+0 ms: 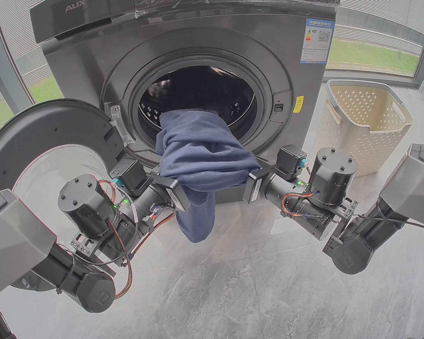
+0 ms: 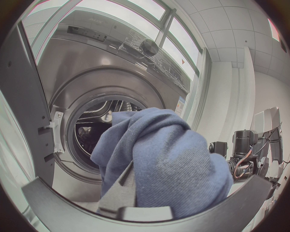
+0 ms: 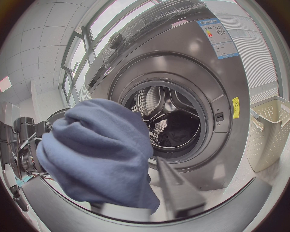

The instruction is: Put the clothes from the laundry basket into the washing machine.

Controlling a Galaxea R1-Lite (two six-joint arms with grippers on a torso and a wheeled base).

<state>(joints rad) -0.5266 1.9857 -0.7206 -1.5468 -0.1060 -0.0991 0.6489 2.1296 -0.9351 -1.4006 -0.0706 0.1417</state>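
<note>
A bulky blue garment (image 1: 200,153) hangs at the mouth of the washing machine (image 1: 286,69), its top resting on the drum's rim and a loose end dangling towards the floor. My left gripper (image 1: 187,192) and right gripper (image 1: 247,183) are on either side of it, the left shut on the cloth and the right opening to let go. In the left wrist view the blue garment (image 2: 169,163) presses against one dark finger (image 2: 120,187) and hides the other. The right wrist view shows the blue garment (image 3: 99,151) beside one finger (image 3: 178,187), and a dark garment (image 3: 178,130) lying inside the drum.
The machine's round door (image 1: 44,140) stands swung open on the left, close behind my left arm. A cream laundry basket (image 1: 367,126) stands on the grey floor to the right of the machine. Windows run behind.
</note>
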